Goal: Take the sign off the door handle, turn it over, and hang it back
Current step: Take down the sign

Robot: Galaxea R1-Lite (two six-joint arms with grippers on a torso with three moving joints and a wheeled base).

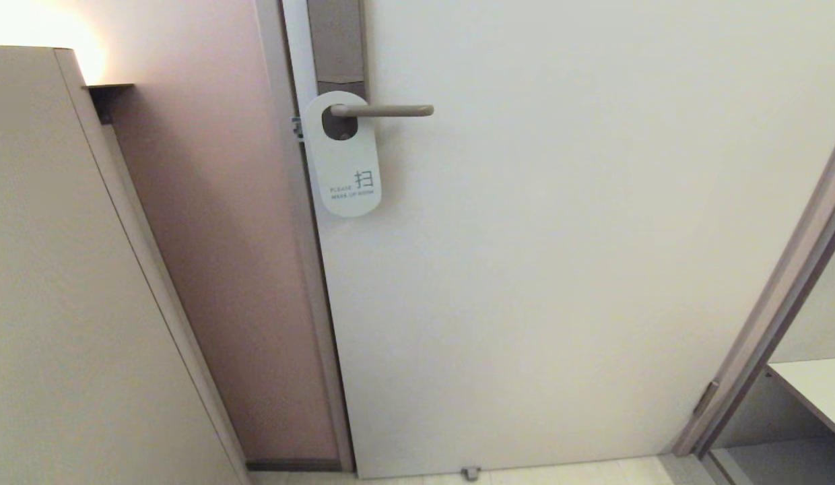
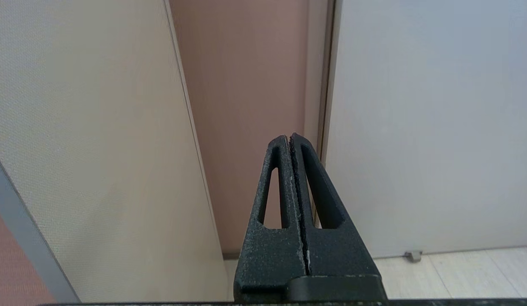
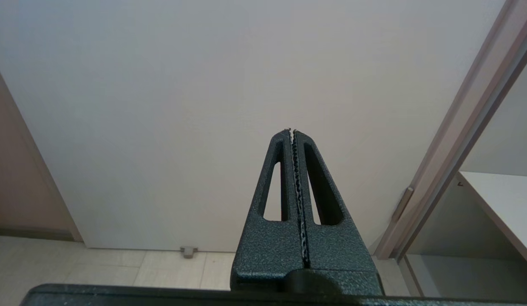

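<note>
- Look at the head view first: the sign (image 1: 343, 156) hangs on the door handle (image 1: 389, 110), up in the top part of the picture and left of centre.
- The lever runs through the sign's oval hole, and the rest of the sign drops below it, flat against the door (image 1: 559, 256).
- You are seeing the white face, with dark lettering near the lower end; the small print reads something like "please make up room", though it is too fine to be certain.
- Behind the sign's upper end sits the tall grey-brown backplate (image 1: 337, 40), close to the door's left edge.
- Neither arm appears in the head view, so both grippers are well apart from the sign and nothing touches it.
- Your left gripper (image 2: 290, 137) shows only in its own wrist view: fingers pressed together, nothing between them, pointing at the pinkish wall (image 2: 246, 106) beside the door frame.
- Your right gripper (image 3: 292, 131) is likewise clenched and empty, pointing at the plain face of the door.
- Neither wrist view takes in the sign or the handle.
- A small door stop (image 1: 470, 473) sits on the floor at the door's bottom edge.
</note>
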